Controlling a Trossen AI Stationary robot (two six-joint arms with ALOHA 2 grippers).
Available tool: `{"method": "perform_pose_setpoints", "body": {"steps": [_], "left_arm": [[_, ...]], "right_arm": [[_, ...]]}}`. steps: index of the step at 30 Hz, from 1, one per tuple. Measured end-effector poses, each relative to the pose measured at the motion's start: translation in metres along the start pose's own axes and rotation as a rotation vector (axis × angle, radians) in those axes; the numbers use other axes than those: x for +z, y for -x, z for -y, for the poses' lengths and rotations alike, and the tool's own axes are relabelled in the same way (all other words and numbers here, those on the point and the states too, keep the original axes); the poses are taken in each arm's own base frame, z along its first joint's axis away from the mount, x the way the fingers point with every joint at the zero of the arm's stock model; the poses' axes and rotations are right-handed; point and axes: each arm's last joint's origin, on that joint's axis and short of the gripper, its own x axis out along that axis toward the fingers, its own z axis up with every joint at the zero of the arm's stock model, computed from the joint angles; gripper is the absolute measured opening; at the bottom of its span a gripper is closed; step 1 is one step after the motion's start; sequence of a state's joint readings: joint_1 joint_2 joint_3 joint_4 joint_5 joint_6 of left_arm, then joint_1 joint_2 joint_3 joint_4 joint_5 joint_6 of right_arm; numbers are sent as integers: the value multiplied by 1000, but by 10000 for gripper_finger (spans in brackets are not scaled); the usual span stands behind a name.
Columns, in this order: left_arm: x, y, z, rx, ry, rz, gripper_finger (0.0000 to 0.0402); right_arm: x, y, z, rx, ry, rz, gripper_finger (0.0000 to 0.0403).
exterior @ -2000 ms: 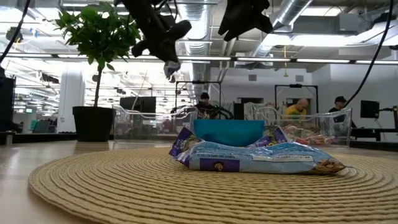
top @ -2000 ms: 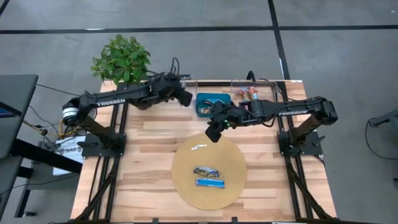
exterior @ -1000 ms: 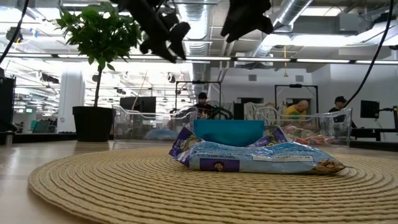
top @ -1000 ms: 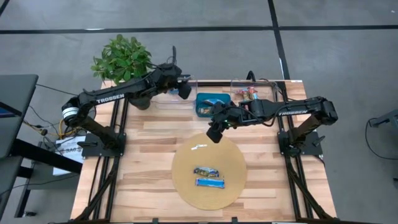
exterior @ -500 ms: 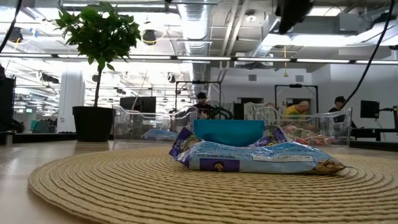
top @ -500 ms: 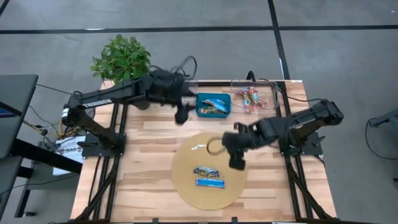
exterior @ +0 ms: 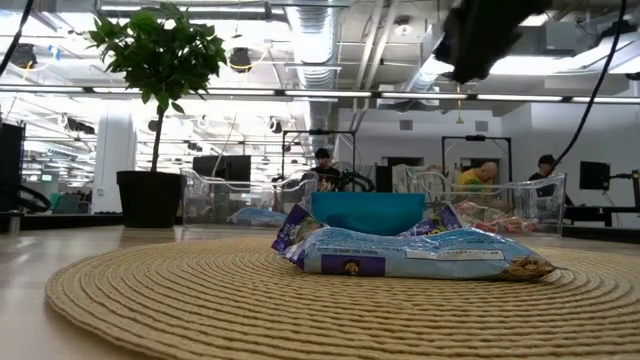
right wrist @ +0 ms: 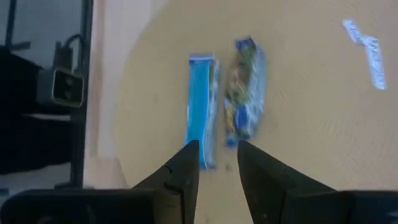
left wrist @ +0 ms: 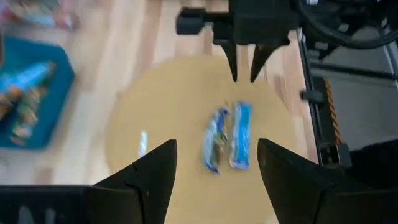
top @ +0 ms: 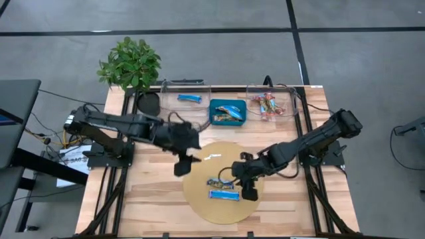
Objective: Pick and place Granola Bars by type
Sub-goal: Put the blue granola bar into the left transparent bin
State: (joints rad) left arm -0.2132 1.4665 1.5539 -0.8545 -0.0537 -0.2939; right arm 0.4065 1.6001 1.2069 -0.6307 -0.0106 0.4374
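Lying side by side near the middle of a round woven mat (top: 199, 179) of coarse tan fibre are two Granola Bars: a plain bright blue bar (top: 224, 194) with a glossy wrapper and a blue-and-silver bar (top: 220, 182) with a crinkled, printed wrapper, the two just apart along their long edges. The right gripper (top: 250, 193) hangs over the mat just beside the bright blue bar's end, its two dark fingers (right wrist: 183, 171) parted only slightly and gripping nothing. The left gripper (top: 180, 167) sits above the mat's edge on the far side from the right one, its fingers (left wrist: 152, 177) spread wide and empty, well apart from the bars. A small white scrap (top: 212, 157) lies on the mat between the grippers. At the back of the pale wooden slat table (top: 139, 206) stand a teal rectangular tray (top: 228, 119) holding more bars, a clear bin (top: 166, 89) with one blue bar (top: 189, 99), and a second clear bin (top: 290, 96) with red-and-tan bars (top: 267, 104). A potted plant (top: 131, 63) occupies the back corner. In the low view, people are visible in the room beyond the table.
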Motion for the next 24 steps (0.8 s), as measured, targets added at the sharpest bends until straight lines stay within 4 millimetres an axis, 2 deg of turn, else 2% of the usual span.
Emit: {"method": "perform_pose_setpoints", "body": {"steps": [6, 13, 18, 24], "left_arm": [[-29, -19, 22, -26, 14, -93, 217], [-44, -26, 35, 8, 35, -107, 217], [-46, -25, 37, 37, 29, -100, 217], [-46, -25, 37, 43, 41, -101, 217]], "right_arm": [[0, -45, -2, -6, 5, -46, 102], [-4, -84, 9, -49, -51, -122, 121], [-6, -95, 19, -80, -77, -161, 166], [-7, -95, 21, -87, -71, -178, 204]]}}
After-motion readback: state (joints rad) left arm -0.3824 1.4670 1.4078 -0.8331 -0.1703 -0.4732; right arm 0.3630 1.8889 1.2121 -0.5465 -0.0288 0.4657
